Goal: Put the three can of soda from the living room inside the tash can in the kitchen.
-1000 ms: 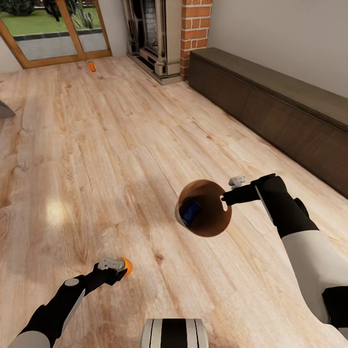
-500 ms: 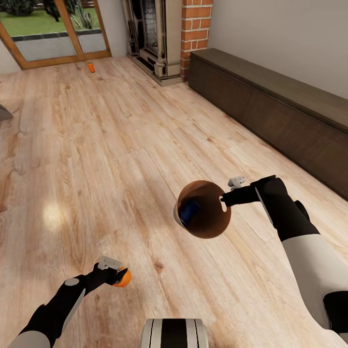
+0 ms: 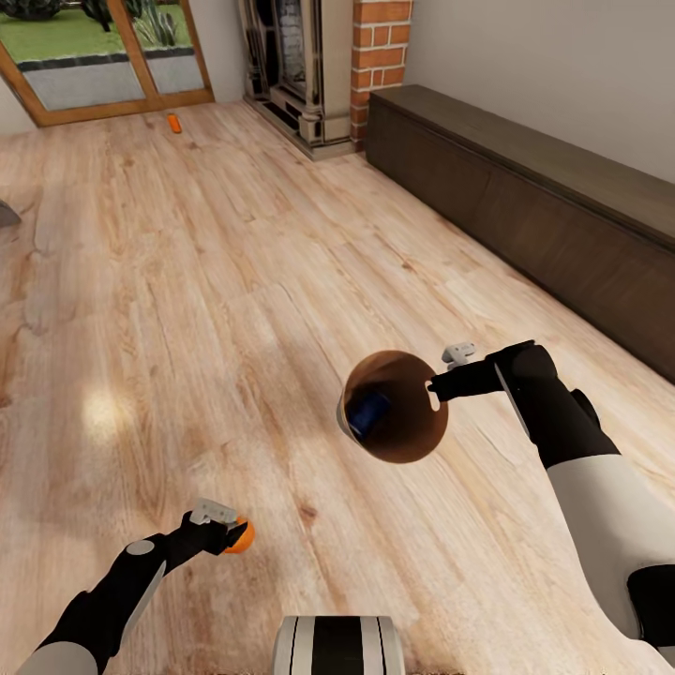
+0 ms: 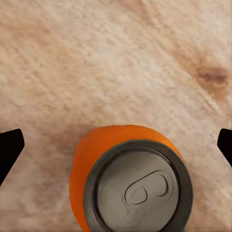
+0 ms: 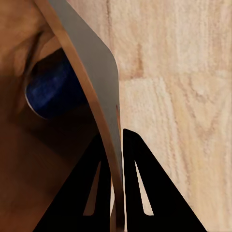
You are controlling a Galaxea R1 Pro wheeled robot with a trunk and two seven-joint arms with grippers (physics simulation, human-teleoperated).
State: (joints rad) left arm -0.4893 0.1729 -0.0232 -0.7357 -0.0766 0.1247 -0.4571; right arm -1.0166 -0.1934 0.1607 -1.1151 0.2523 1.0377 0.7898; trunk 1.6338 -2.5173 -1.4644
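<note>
You had three soda cans in sight: two orange and one dark blue. One orange can (image 3: 240, 535) sat upright under your open left gripper (image 3: 228, 532), low at the left of the head view on the light wood floor (image 3: 187, 309). From the left wrist camera that orange can showed its grey lid and pull tab, and the two dark fingertips (image 4: 9, 150) stood wide at either edge of the picture, clear of the can's sides; the fingers were not holding the can. The second orange can (image 3: 174, 123) lay far off on the floor, near the wood-framed glass doors (image 3: 94, 56). The dark blue can (image 3: 369, 412) lay inside the one trash can (image 3: 394, 405), a round bin with a copper-brown inside, held tilted with its mouth facing the head camera. Your right gripper (image 3: 435, 384) was pinched on the bin's rim; the right wrist camera showed one black finger (image 5: 92, 188) inside the wall and the other outside it, with the thin wall between them and the blue can deeper within. One brick fireplace (image 3: 323, 66) stood at the far end, and one long dark wooden cabinet (image 3: 525, 206) ran along the wall on the right. No brand, label or writing could be read on any can or on the bin
</note>
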